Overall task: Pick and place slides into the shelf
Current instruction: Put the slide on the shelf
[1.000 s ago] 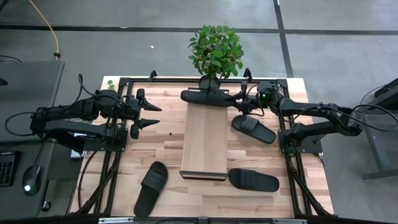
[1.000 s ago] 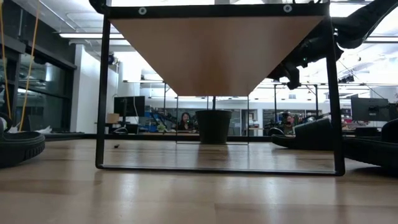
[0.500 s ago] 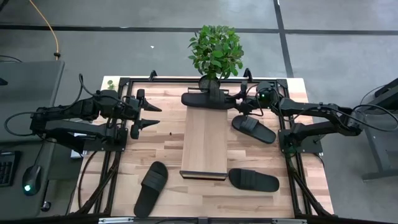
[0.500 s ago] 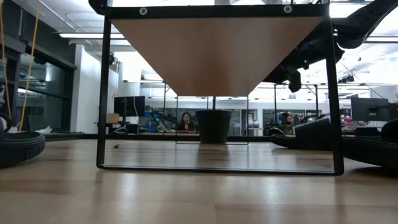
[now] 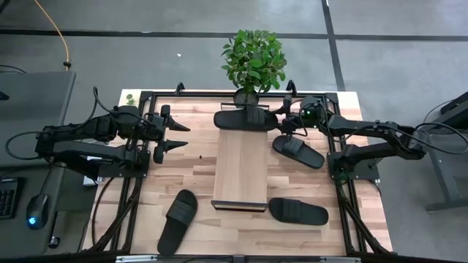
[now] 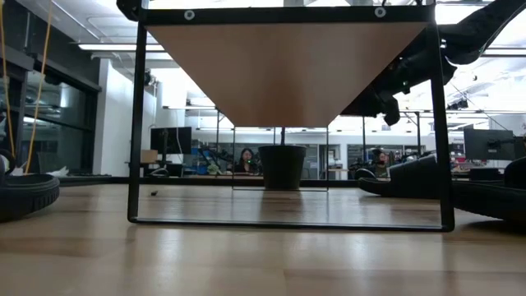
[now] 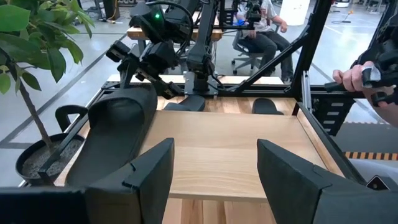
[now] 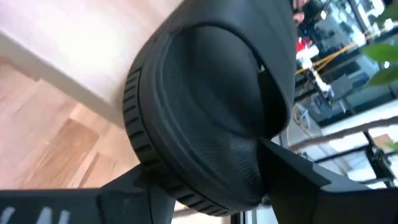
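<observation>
One black slide (image 5: 245,118) lies crosswise over the far end of the light-wood shelf (image 5: 238,172), just in front of the plant pot. My right gripper (image 5: 284,120) is at that slide's right end, opening around it. In the right wrist view the slide (image 8: 205,106) fills the picture. My left gripper (image 5: 179,135) waits open over the table's left side, its fingers apart (image 7: 214,168), facing the shelf (image 7: 230,155). Three more slides rest flat on the tabletop: one right of the shelf (image 5: 298,151), one near right (image 5: 297,211), one near left (image 5: 178,219). My right gripper is letting go of the slide's rounded right end (image 8: 186,186), opening the two fingers (image 8: 134,186), which come level from the table's right, along the slide. The slide is tilted, with its long lower edge (image 7: 109,165) on the shelf's far end.
A potted plant (image 5: 254,58) stands at the table's far edge, close behind the slide at the shelf's far end. A black metal frame (image 5: 146,98) rims the table. In the low view the shelf's legs (image 6: 136,123) stand on the tabletop. People sit beyond the table, and a hand (image 7: 354,78) shows.
My right gripper has brought the slide a little toward the table's near edge, so it now covers more of the shelf's far end. In the low view the gripper has dropped slightly. The left arm has kept still.
</observation>
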{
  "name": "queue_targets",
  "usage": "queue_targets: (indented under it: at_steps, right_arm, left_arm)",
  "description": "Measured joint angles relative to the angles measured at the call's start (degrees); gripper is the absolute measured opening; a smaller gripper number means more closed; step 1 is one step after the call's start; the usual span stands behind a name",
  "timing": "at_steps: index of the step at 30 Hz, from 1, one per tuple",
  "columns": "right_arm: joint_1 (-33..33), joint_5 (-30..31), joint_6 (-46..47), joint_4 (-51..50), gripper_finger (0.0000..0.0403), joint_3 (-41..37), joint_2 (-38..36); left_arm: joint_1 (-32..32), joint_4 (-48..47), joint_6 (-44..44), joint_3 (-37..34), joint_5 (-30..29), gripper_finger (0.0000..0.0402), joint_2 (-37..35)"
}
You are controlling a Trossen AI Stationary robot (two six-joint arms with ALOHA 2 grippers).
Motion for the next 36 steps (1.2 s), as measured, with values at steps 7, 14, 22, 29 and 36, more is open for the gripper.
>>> queue_targets:
  at_steps: [7,14,22,29,36]
  right_arm:
    - [0.0,2.8,0.0,-2.1,0.0200,0.0,0.0]
    - [0.0,3.0,0.1,-2.4,0.0200,0.0,0.0]
    - [0.0,4.0,0.0,-3.1,0.0200,0.0,-0.2]
    - [0.0,4.8,0.5,-3.9,0.0200,0.0,-0.2]
    - [0.0,5.1,1.3,-4.3,0.0200,0.0,-1.6]
  left_arm:
    - [0.0,0.0,-0.6,0.0,0.0,0.0211,0.0]
    - [0.0,0.0,-1.0,0.0,0.0,0.0211,0.0]
    - [0.0,-1.0,-1.0,0.0,0.0,0.0211,0.0]
    - [0.0,-1.7,-1.0,0.0,0.0,0.0211,0.0]
    - [0.0,-1.7,-1.0,0.0,0.0,0.0211,0.0]
